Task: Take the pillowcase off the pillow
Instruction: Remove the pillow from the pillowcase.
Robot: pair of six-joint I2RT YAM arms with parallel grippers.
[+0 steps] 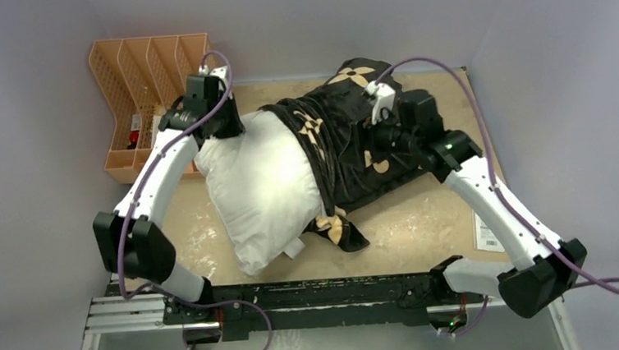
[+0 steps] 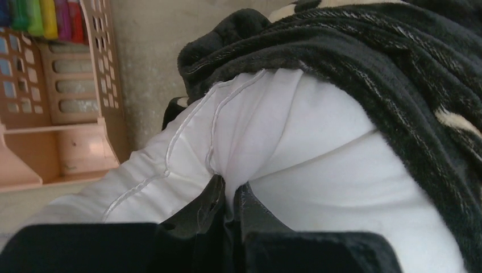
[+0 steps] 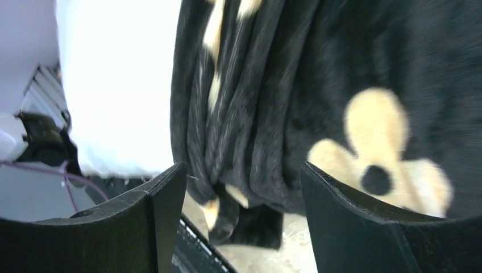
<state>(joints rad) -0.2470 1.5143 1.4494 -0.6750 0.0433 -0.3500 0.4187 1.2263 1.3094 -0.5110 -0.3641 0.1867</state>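
The left arm (image 1: 161, 165) and right arm (image 1: 497, 203) match: white shells on the long links, chunky black housings at every joint. A purple cable (image 1: 447, 71) loops along each. A small green light (image 1: 450, 144) glows on the right arm's far end. The right gripper (image 3: 243, 187) has broad matte-black fingers (image 3: 352, 227). Both share a black base bar (image 1: 323, 293).

Left hand (image 2: 230, 190) pinched shut, right hand (image 3: 244, 170) spread wide open
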